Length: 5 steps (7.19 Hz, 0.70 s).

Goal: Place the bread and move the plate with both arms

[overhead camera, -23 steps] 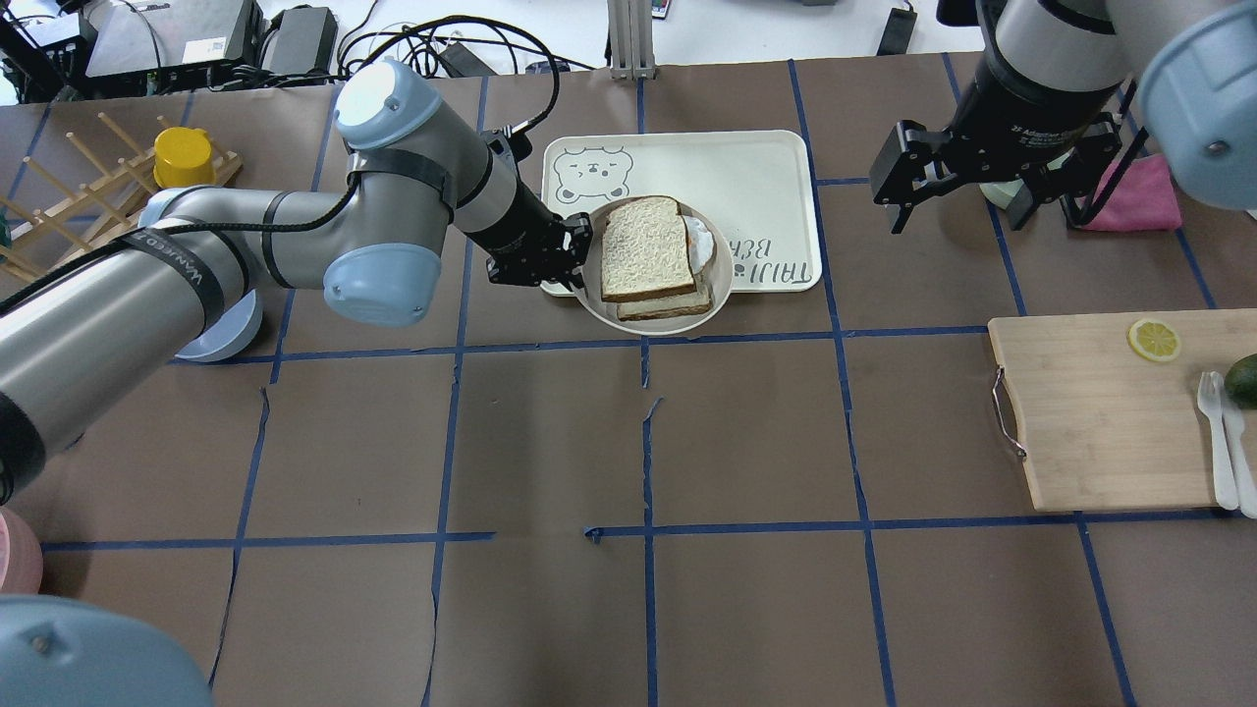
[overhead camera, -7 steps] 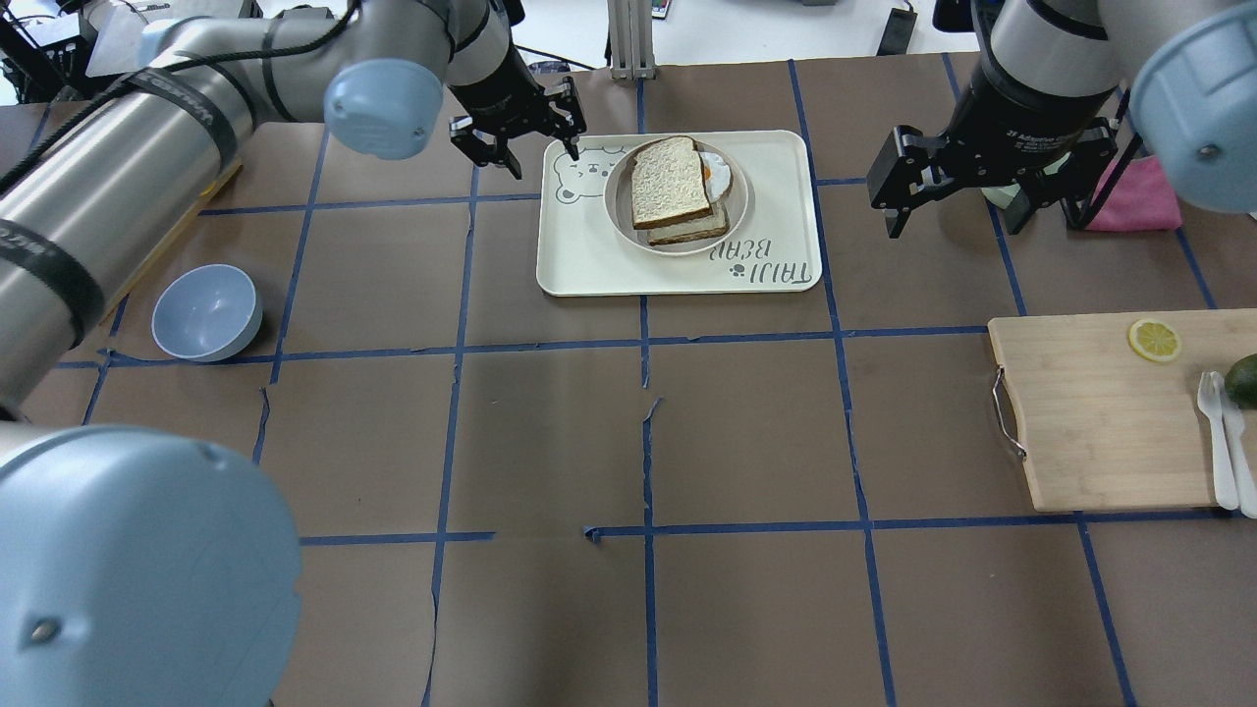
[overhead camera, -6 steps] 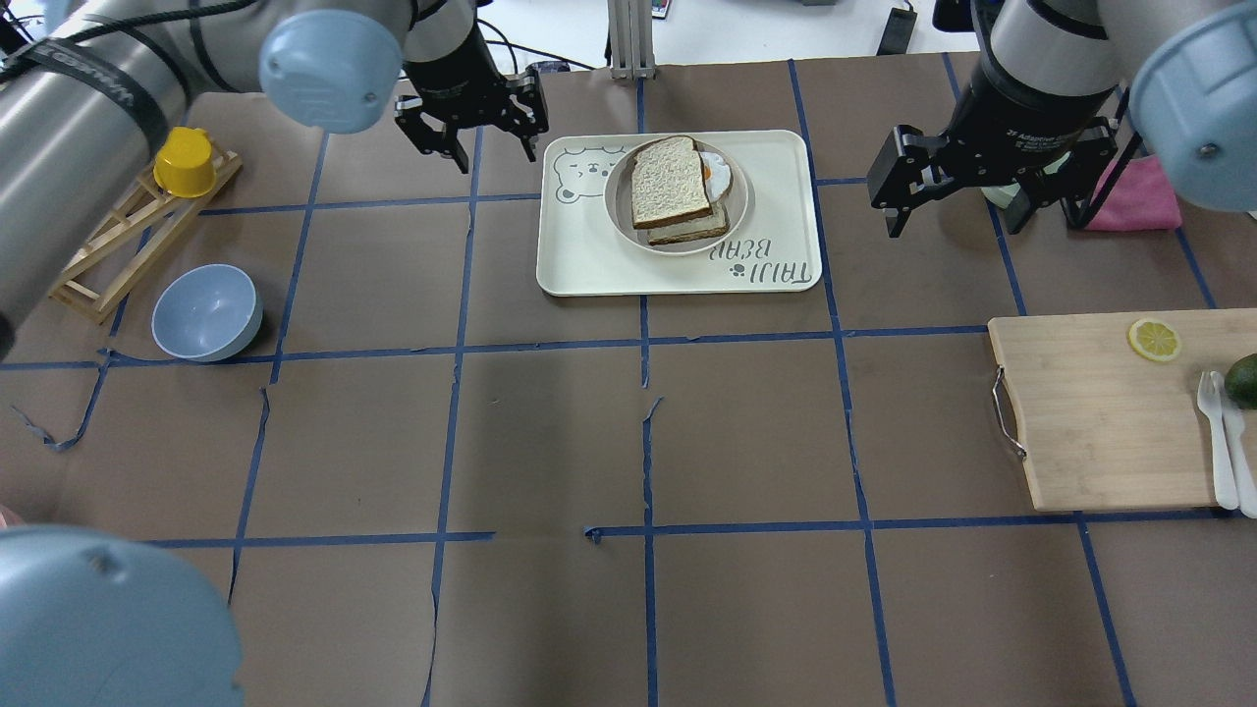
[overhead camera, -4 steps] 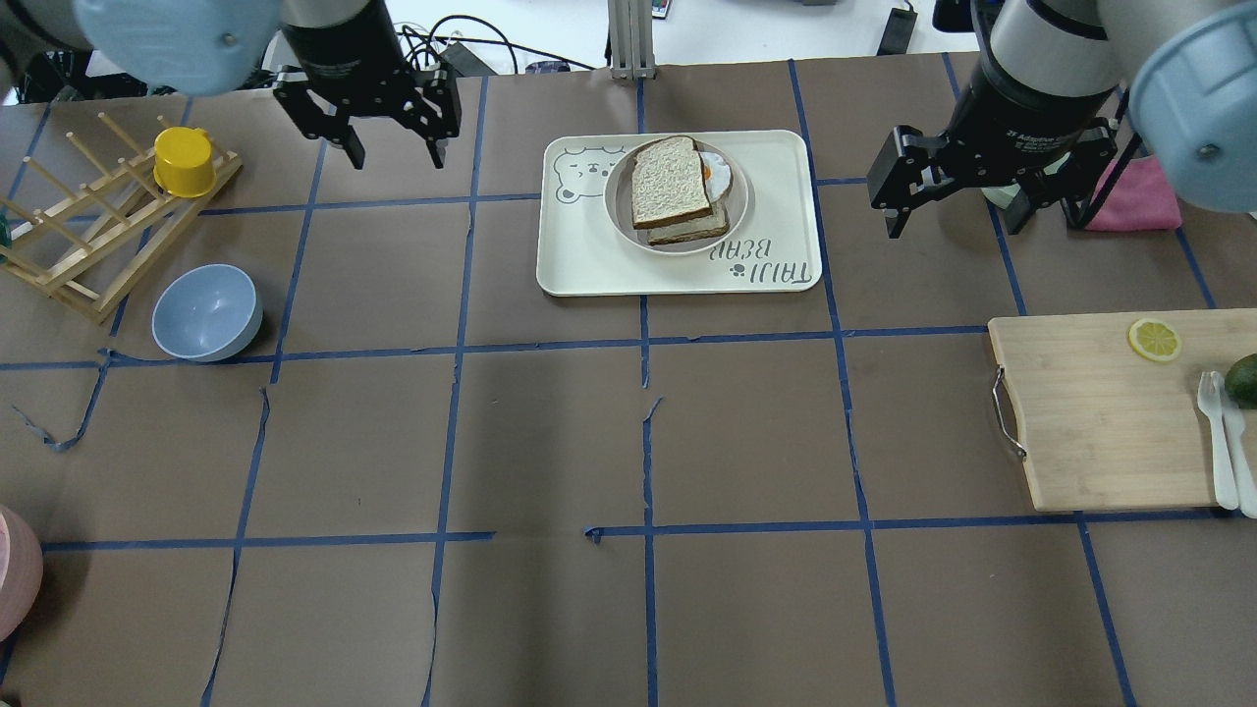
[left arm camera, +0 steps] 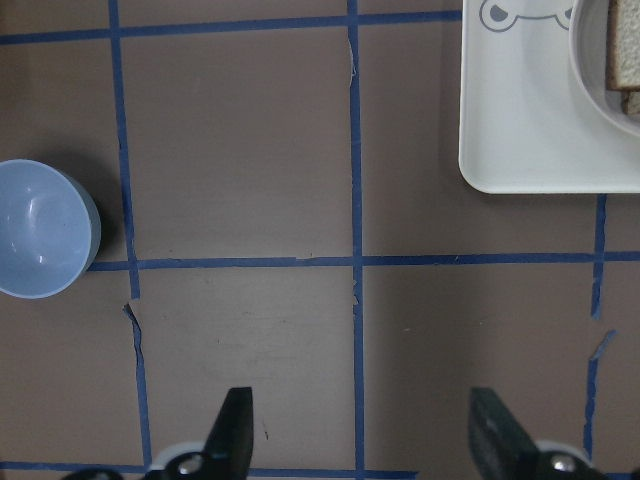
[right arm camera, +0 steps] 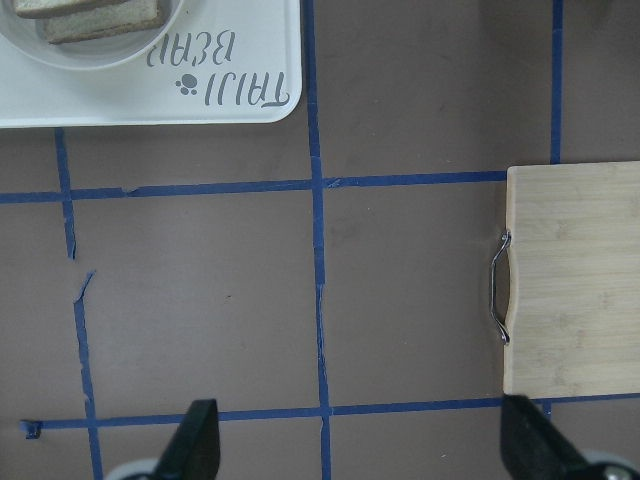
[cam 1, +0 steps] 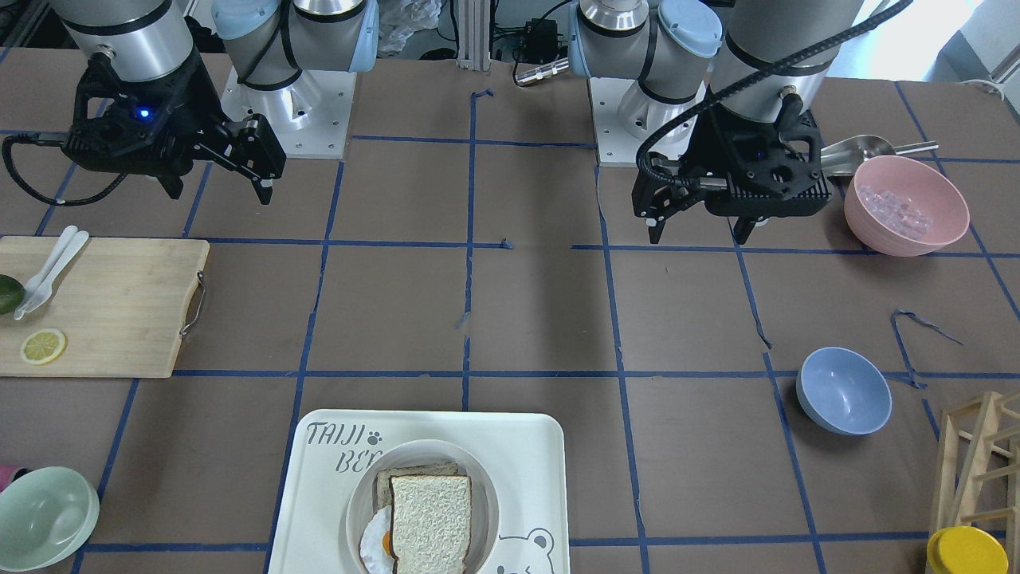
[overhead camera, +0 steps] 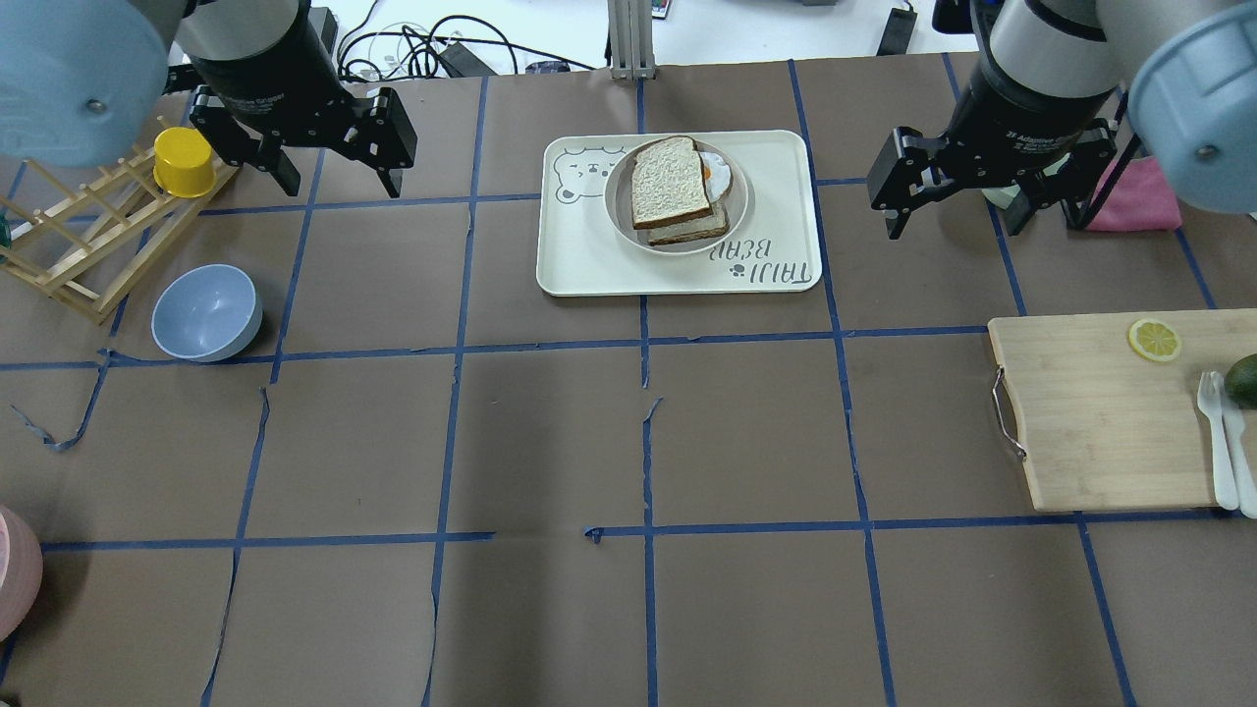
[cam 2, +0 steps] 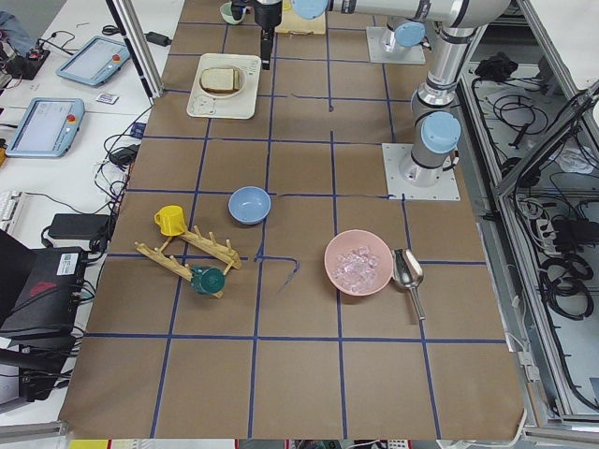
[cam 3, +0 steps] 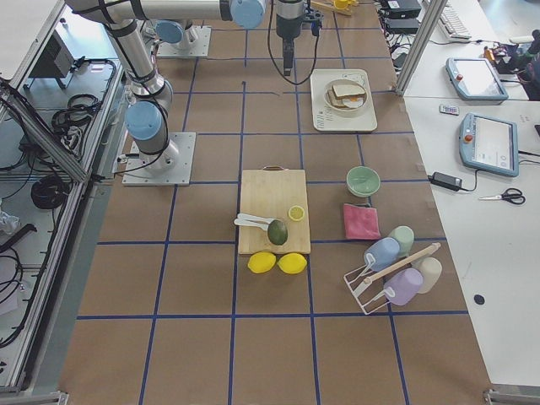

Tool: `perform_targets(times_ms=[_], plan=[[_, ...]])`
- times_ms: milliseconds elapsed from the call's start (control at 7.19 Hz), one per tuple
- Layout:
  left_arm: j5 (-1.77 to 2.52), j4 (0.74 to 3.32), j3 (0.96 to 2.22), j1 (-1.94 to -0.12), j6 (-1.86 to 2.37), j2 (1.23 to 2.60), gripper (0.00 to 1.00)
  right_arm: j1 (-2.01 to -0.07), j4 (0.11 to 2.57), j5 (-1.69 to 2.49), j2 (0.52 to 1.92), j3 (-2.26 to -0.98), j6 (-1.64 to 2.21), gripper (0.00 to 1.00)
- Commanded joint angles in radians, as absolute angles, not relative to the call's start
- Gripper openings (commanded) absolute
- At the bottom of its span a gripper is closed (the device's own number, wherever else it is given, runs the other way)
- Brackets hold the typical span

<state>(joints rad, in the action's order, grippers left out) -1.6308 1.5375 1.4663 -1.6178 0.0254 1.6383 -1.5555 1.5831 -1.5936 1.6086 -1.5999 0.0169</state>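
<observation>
The bread (overhead camera: 671,184) lies on top of the egg slice on the round cream plate (overhead camera: 613,201), which rests in the bear-print tray (overhead camera: 589,260). The bread (cam 1: 430,522) and plate (cam 1: 360,496) also show in the front view. My left gripper (overhead camera: 342,187) is open and empty, hovering left of the tray near the rack; the front view (cam 1: 697,236) and its wrist view (left arm camera: 365,440) show it too. My right gripper (overhead camera: 955,224) is open and empty, hovering right of the tray, as its wrist view (right arm camera: 365,445) shows.
A blue bowl (overhead camera: 206,312) and a wooden rack with a yellow cup (overhead camera: 184,162) sit at the left. A cutting board (overhead camera: 1110,412) with a lemon slice, fork and avocado sits at the right. A pink cloth (overhead camera: 1144,191) lies back right. A pink bowl (cam 1: 904,207) stands near my left base.
The plate, held by my left gripper at the tray's front edge, now sits released inside the tray. My left arm has swung away to the left. The right arm has not moved.
</observation>
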Motion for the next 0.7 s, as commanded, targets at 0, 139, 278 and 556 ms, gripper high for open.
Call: perform_targets(times_ms=[0, 139, 278, 556], plan=[[-1.579, 1.545, 1.491, -1.621, 0.023, 1.605, 1.0, -1.555, 1.583, -1.594, 1.608, -1.6, 0.015, 1.0], [-1.578, 1.539, 1.49, -1.623, 0.017, 1.611, 1.0, -1.554, 1.583, -1.594, 1.608, -1.6, 0.015, 1.0], [-1.582, 1.54, 1.488, -1.623, 0.017, 1.611, 1.0, -1.554, 1.583, -1.594, 1.608, -1.6, 0.015, 1.0], [-1.586, 1.542, 1.488, -1.62, 0.014, 1.609, 1.0, -1.555, 1.585, -1.595, 1.608, -1.6, 0.015, 1.0]])
